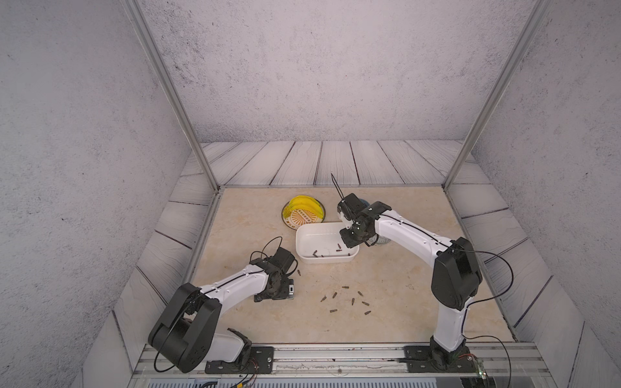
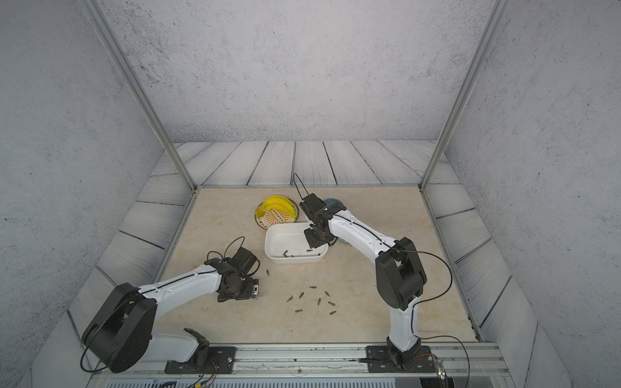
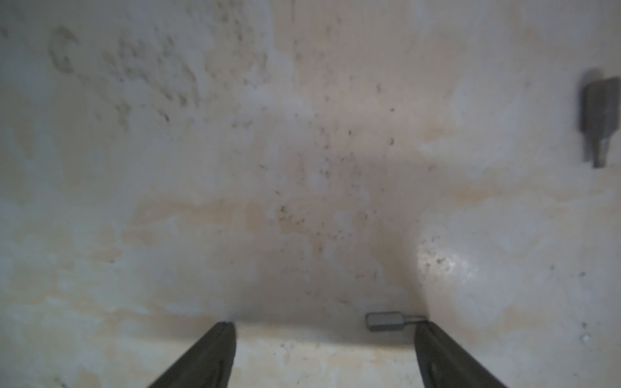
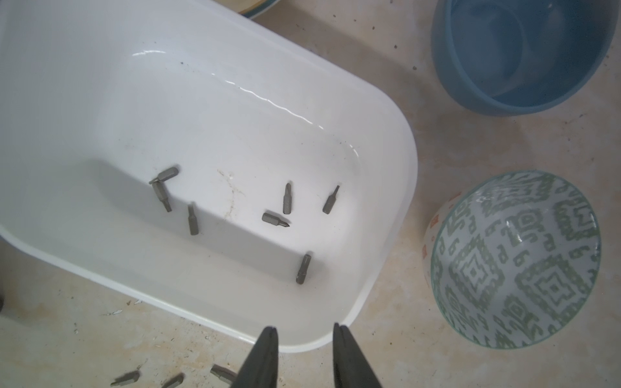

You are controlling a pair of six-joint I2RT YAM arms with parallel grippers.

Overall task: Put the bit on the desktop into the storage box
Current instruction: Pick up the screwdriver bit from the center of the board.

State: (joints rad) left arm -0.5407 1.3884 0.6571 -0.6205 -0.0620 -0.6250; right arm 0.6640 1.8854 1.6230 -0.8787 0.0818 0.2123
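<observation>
Several small grey bits (image 1: 349,300) (image 2: 312,300) lie scattered on the beige desktop (image 1: 386,268). The white storage box (image 1: 302,235) (image 2: 270,242) (image 4: 235,84) holds several bits (image 4: 285,201). My left gripper (image 3: 325,324) (image 1: 274,297) is open and low over the desktop. One bit (image 3: 386,321) lies flat between its fingers, its tip touching one finger. Another bit (image 3: 599,121) (image 1: 298,272) lies off to the side. Over the box's near corner, my right gripper (image 4: 304,326) (image 1: 349,240) is open with nothing between its fingers.
A patterned plate with yellow bananas (image 1: 304,211) stands behind the box. A blue bowl (image 4: 524,50) (image 2: 332,203) and a green-patterned bowl (image 4: 514,258) stand beside the box under the right arm. Grey plank panels wall in the desktop.
</observation>
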